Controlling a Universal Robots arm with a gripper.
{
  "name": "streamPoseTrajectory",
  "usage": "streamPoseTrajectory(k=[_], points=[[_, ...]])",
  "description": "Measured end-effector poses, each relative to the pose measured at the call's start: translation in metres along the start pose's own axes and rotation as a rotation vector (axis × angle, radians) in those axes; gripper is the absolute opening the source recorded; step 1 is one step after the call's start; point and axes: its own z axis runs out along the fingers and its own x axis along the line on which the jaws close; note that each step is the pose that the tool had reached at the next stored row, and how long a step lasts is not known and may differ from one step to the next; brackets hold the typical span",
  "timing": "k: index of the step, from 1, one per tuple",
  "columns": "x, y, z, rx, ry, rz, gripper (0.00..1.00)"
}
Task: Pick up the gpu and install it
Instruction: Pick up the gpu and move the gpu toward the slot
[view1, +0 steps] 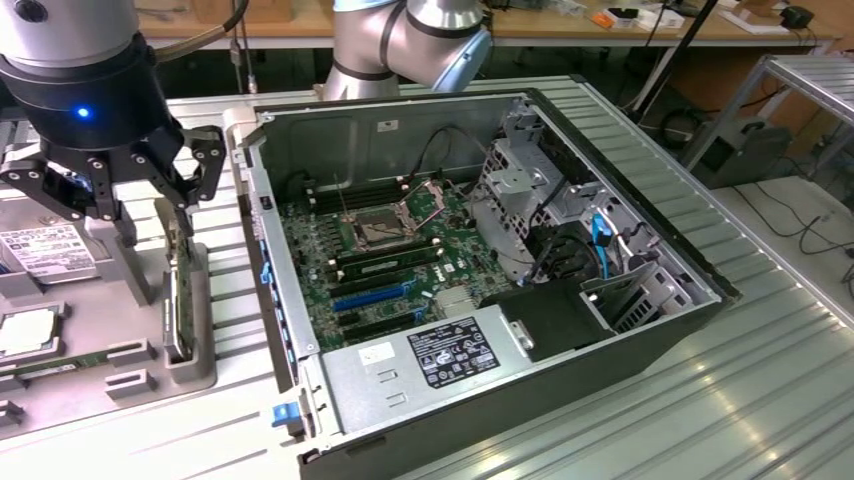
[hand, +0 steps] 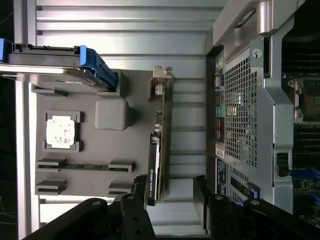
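Observation:
The gpu (hand: 157, 150) stands on its edge in a slot of the grey parts holder (hand: 90, 150), its pale metal bracket (hand: 161, 82) at one end. In the exterior view the gpu (view1: 175, 300) is a thin dark card just off the computer case's left wall. My gripper (view1: 134, 205) hangs above the holder, open, with nothing between its fingers. In the wrist view the gripper (hand: 169, 192) sits over the card's black end. One finger (hand: 136, 192) is close beside the card and the other (hand: 201, 187) stands well apart. The open computer case (view1: 534, 110) shows its green motherboard (view1: 387, 270).
On the holder are a hard drive in a blue caddy (hand: 55, 65), a processor chip (hand: 62, 131) and a memory stick (hand: 85, 166). The case's perforated rear wall (hand: 240, 110) rises close to the gpu. Everything rests on a ribbed metal table (view1: 747, 380).

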Motion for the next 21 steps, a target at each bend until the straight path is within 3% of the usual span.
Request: streamPoseTrajectory(k=[8, 21], points=[[0.000, -0.0001, 0.0004, 0.0001, 0.0000, 0.000, 0.50], [0.000, -0.0020, 0.0107, 0.0001, 0.0000, 0.001, 0.50]])
